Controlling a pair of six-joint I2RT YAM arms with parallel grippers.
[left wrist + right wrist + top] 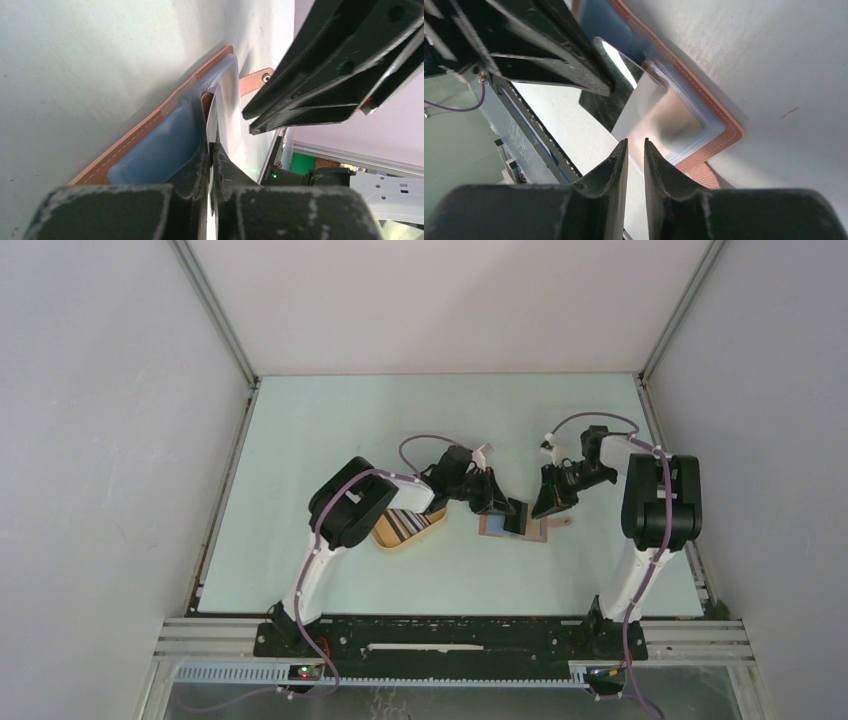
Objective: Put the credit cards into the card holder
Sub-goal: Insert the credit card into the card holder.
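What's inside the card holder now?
One dark card, pinched by the left gripper, edge entering clear sleeves of the card holder. Deeper pockets covered by sleeves and card.

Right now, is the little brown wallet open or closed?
Open. The card holder lies spread flat, blue lining facing up, snap tab undone and sticking out sideways.
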